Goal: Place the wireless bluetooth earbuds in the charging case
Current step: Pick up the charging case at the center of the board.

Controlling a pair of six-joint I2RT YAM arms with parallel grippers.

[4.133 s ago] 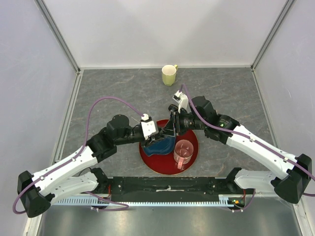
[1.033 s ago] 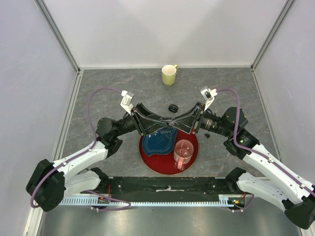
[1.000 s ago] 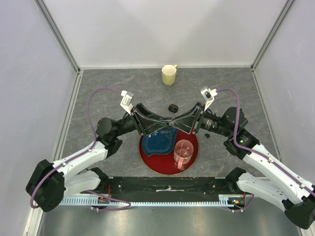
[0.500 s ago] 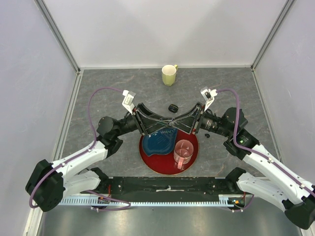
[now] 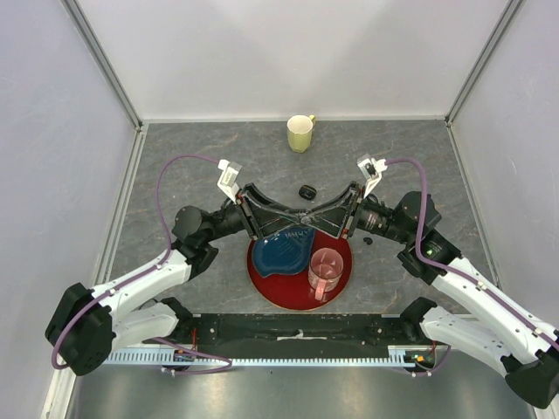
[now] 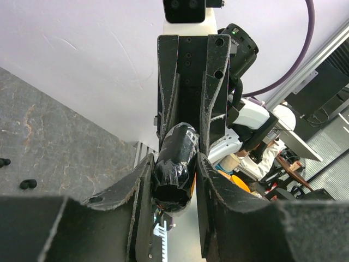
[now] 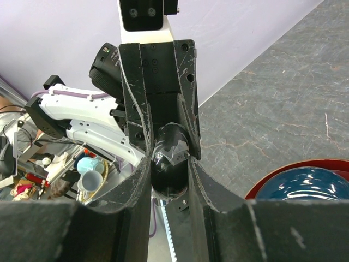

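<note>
The charging case (image 6: 175,166), glossy black, is hanging in mid-air above the far rim of the red plate (image 5: 278,292), its long axis running along the line between the two wrists. The left gripper (image 5: 288,215) and right gripper (image 5: 313,215) are both pinching it from opposite ends. The earbuds (image 6: 28,184) are lying loose on the grey table (image 5: 201,157), apart from the case. One earbud (image 5: 368,239) is sitting just beside the right arm, judged the nearer one. A second case (image 5: 307,191) is resting just beyond the grippers.

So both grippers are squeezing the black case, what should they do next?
Probably prise the case open: the left gripper and right gripper each pinch one end, it looks shut, and earbuds lie loose on the table.
</note>
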